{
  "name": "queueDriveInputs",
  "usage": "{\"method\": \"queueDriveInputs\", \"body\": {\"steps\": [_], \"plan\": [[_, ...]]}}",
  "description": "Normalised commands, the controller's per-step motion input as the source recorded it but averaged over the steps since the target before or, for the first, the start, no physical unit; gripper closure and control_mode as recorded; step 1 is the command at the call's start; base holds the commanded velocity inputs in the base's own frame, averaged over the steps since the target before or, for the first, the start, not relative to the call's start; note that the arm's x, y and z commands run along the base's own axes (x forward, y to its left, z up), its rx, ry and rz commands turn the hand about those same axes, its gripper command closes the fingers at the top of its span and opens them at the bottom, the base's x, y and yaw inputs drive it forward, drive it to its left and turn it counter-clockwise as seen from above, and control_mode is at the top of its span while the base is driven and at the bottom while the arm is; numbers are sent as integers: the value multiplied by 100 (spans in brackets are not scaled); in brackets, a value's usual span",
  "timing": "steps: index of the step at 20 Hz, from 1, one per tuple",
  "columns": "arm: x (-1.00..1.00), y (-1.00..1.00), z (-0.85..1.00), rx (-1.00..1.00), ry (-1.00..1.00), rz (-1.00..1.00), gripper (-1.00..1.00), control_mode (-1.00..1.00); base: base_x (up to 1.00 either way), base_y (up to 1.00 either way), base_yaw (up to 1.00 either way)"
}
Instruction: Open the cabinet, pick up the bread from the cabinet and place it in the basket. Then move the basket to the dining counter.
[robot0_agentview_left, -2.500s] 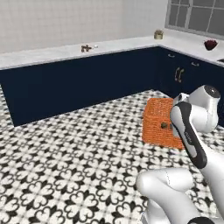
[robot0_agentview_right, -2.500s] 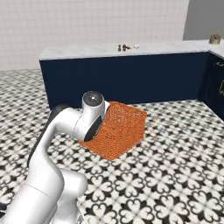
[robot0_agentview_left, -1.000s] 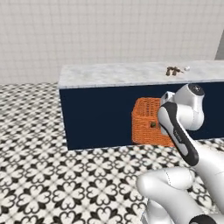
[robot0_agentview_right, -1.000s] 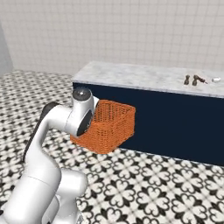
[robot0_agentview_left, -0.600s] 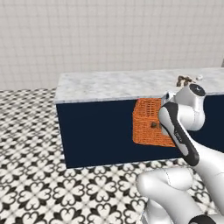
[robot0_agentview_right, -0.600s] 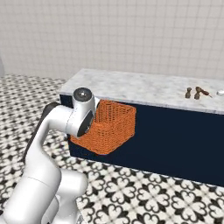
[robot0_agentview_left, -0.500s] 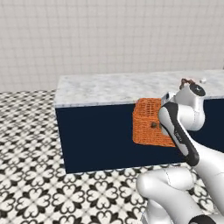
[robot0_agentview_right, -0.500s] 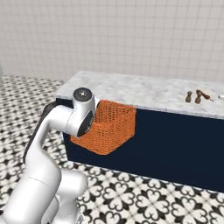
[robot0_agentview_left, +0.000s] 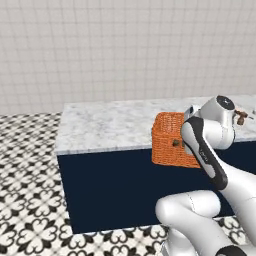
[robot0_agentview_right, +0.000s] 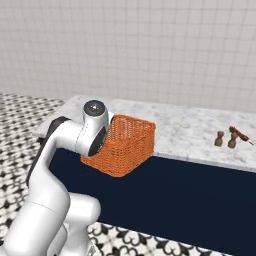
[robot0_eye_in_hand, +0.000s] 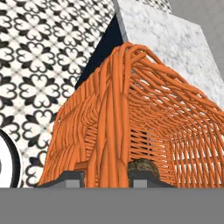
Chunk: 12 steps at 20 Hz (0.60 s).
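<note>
The dining counter spans the scene. The basket hangs at its front edge, just above the marble, held aloft by the gripper, whose jaws straddle one woven wall, clamped on it. The mesh looks light and springy, so a rim grip may let it tilt. The bread lies inside, mostly hidden behind a fingertip; the arm covers the grip in both base views.
</note>
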Motion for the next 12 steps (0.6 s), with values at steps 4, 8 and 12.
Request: {"method": "queueDriveInputs", "body": {"steps": [4,8,12], "plan": [[0,0,0,0,0,0,100,100,94,0,1],[0,0,0,0,0,0,100,100,67,-1,0],[0,0,0,0,0,0,100,100,67,-6,0]]}}
